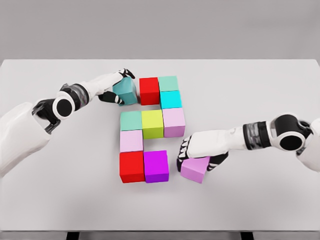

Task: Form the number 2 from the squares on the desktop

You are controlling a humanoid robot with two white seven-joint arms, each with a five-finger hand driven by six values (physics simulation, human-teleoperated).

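squares lie on the white table (45, 200) between our two hands, forming most of a blocky digit whose long axis runs away from us. we can read no writing or label on any cube.

the left hand (116, 86) has its fingers curled round a teal cube (126, 92), which sits tilted, just beside the red cube (149, 90) at the far row. to that red cube's right stands a green cube (168, 83), and nearer us a cyan cube (171, 99) touches it.

the middle row runs from a mint cube (131, 120) through a yellow-green cube (152, 124) to a pale pink cube (173, 122). below the mint one sits a light pink cube (131, 140), then a second red cube (131, 166) with a magenta cube (156, 166) touching it on the right.

the right hand (197, 150) is closed down over a violet cube (195, 169), fingers wrapped on its top and sides. that cube is turned slightly askew and stands near the magenta cube, apart from it by a narrow gap.
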